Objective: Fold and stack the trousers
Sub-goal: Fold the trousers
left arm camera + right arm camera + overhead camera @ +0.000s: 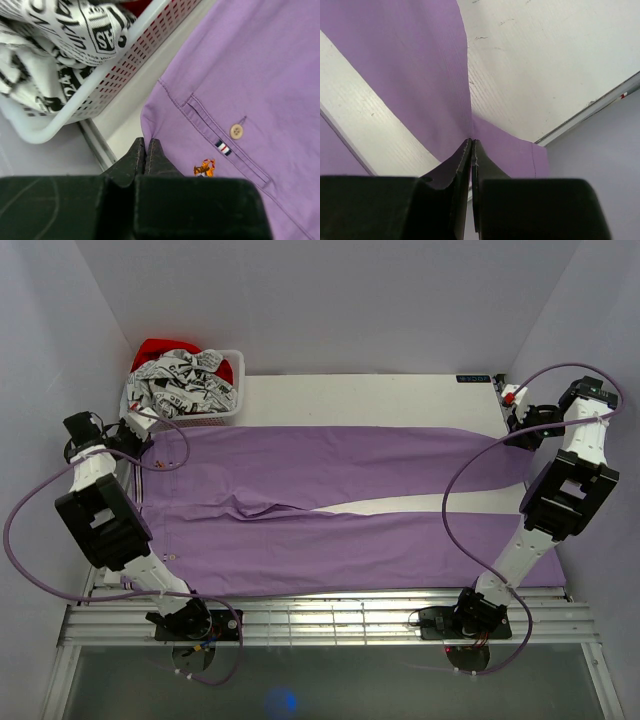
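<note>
The lilac trousers (340, 510) lie spread flat across the table, waist at the left and legs running right. My left gripper (137, 437) is at the far left corner of the waist. In the left wrist view it (145, 142) is shut, with the corner of the trousers (250, 75) pinched at its tips, beside a back pocket with a pale button (236, 131). My right gripper (516, 430) is at the far leg's end. In the right wrist view it (471, 141) is shut on a puckered fold of the trousers (410, 65).
A white basket (180, 412) with black-and-white printed cloth (185, 385) and something red (165, 348) stands at the back left, just beyond my left gripper. It also shows in the left wrist view, the basket (100, 85) close to the waist corner. Bare white table (380, 395) lies behind the trousers.
</note>
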You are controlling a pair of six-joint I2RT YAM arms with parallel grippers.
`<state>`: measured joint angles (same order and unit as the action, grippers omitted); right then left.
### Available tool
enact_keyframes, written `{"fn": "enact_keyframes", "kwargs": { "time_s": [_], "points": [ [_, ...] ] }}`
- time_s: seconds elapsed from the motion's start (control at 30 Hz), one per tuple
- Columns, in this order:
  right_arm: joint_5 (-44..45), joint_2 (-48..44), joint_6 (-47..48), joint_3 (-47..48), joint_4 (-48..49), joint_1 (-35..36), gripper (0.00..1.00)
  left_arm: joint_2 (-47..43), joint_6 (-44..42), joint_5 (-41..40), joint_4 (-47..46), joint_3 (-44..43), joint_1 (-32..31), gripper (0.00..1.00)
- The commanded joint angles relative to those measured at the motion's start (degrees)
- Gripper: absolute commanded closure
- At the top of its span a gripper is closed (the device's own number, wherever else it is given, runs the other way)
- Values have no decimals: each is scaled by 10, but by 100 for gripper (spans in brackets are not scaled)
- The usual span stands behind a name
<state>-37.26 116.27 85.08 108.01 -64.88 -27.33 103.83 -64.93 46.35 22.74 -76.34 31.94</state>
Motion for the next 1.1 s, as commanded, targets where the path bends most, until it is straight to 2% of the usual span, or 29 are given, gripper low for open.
{"fn": "enact_keyframes", "kwargs": {
  "time_s": [0.0,0.13,0.3,0.33,0.4,0.43,0.47,0.57,0.63,0.67,0.77,0.87,0.9,0.93,1.0,1.07],
  "points": [
    [-13,-42,46,-41,2,-26,92,-99,-13,67,-30,39,23,100],
    [-18,-74,84,-51,-31,-54,92,-163,-11,107,-30,83,61,100],
    [-35,-132,146,-58,-101,-99,92,-240,-63,167,68,111,130,100],
    [-37,-147,151,-67,-101,-117,92,-252,-97,190,92,111,159,100],
    [-33,-201,201,-124,-102,-136,92,-276,-154,215,206,103,192,100],
    [-15,-220,223,-150,-103,-155,92,-282,-243,224,255,99,223,100],
    [-3,-237,246,-205,-102,-164,92,-284,-299,220,366,95,239,100],
    [45,-299,343,-293,-102,-213,92,-278,-472,177,533,93,297,100],
    [72,-324,398,-361,-103,-255,92,-262,-516,147,578,112,337,100],
    [79,-332,406,-376,-102,-264,92,-264,-534,84,577,130,339,100],
    [98,-340,404,-413,-103,-274,91,-284,-624,-27,548,237,357,100],
    [69,-356,412,-430,-102,-266,67,-304,-643,-57,487,312,358,100],
    [64,-364,398,-431,-99,-243,51,-311,-643,-56,471,326,358,100],
    [54,-365,378,-429,-93,-225,43,-319,-653,-61,462,339,358,100],
    [53,-359,318,-422,-88,-172,39,-329,-674,-83,438,375,356,100],
    [62,-352,287,-427,-76,-136,42,-341,-672,-106,391,416,347,100]
  ]
}}
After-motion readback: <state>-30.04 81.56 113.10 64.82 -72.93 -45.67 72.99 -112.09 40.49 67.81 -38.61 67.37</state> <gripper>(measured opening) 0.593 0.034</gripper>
